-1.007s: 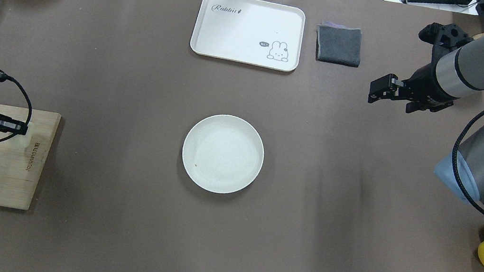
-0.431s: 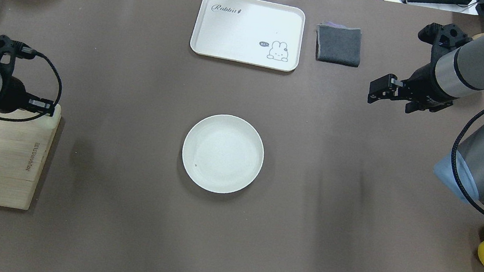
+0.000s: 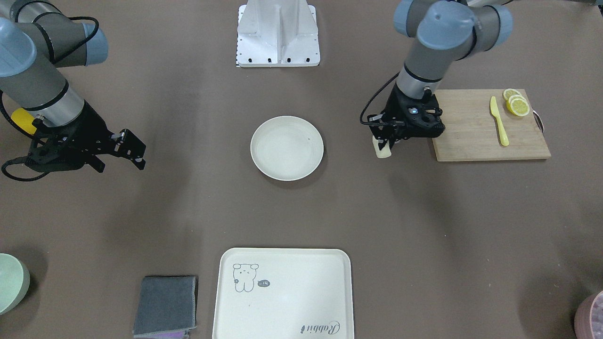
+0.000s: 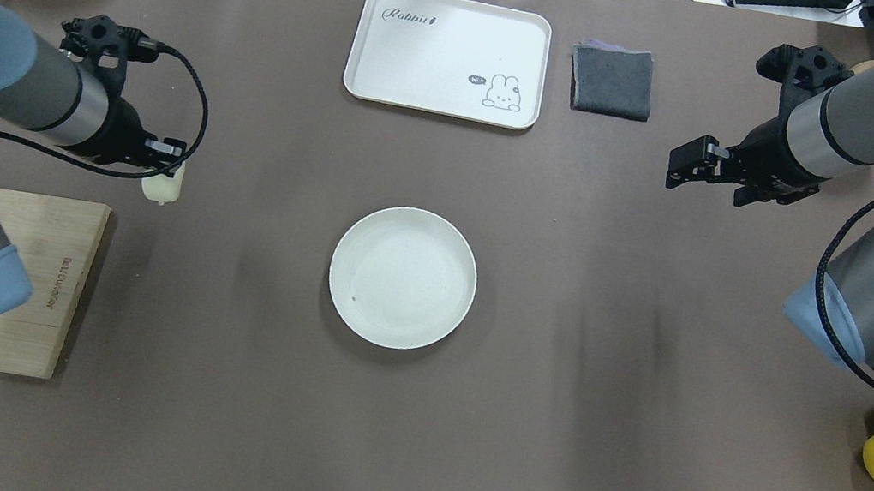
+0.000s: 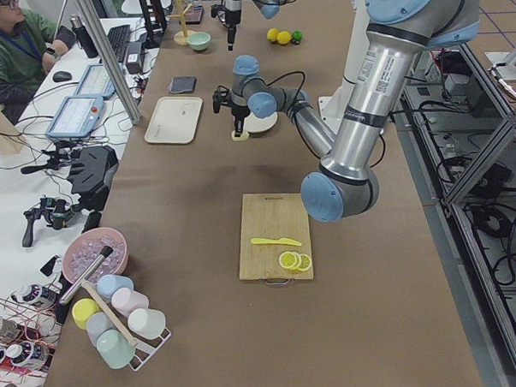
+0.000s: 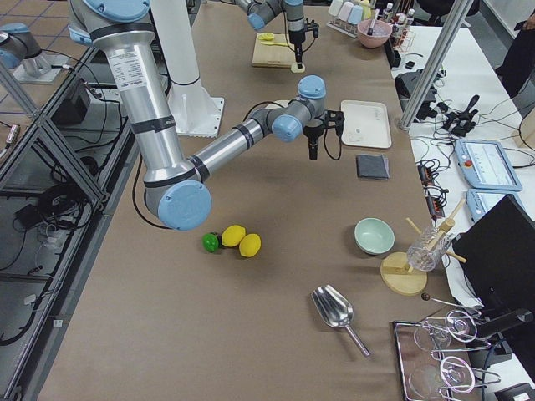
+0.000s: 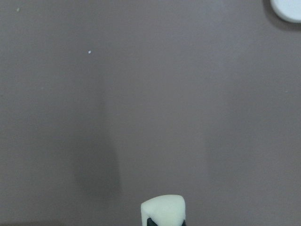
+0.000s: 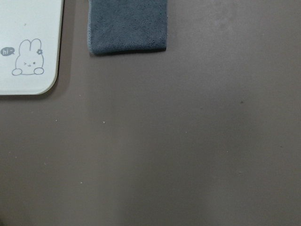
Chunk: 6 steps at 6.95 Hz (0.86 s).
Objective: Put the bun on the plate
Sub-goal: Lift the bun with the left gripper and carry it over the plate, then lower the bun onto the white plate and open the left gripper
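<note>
Left pincer point(image 4: 169, 172), bun point(image 4: 161, 188), nearer plate point(image 4: 402, 277)

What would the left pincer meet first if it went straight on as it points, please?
Probably bare table: the left pincer points down, so its bun would touch first; the plate sits aside.

table point(image 4: 203, 418): brown cover | side desk point(image 5: 26, 174): white, cable-strewn | floor point(image 6: 46, 8): tiled | light: even, soft shadows
</note>
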{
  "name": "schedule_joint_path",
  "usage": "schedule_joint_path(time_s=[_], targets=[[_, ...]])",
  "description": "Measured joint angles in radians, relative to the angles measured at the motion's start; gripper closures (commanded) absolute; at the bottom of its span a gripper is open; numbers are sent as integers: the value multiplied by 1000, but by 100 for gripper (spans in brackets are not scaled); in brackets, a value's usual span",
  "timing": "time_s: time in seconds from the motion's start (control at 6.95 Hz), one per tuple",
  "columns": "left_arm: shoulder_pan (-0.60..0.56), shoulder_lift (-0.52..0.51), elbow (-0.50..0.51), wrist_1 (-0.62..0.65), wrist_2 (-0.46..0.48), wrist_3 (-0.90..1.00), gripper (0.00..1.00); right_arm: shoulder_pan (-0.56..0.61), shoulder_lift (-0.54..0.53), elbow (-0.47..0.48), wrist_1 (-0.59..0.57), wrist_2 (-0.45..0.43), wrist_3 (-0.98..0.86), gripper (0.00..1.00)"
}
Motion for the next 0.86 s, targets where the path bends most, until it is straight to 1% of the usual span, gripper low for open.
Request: schedule_joint_path(time_s=[0.29, 0.43, 0.58, 0.72, 0.86], targets=[[152, -172, 111, 11, 131, -121, 76, 7, -10, 1, 0, 0, -1, 0], [199, -245, 185, 3, 181, -166, 76, 10, -15, 1, 0, 1, -2, 0], [222, -289, 257, -30, 213, -186, 76, 13, -17, 0, 0, 1, -2, 0], [231, -307, 320, -82, 230, -194, 72, 14, -18, 0, 0, 1, -2, 0], [236, -313, 361, -116, 238, -196, 72, 14, -18, 0, 0, 1, -2, 0]])
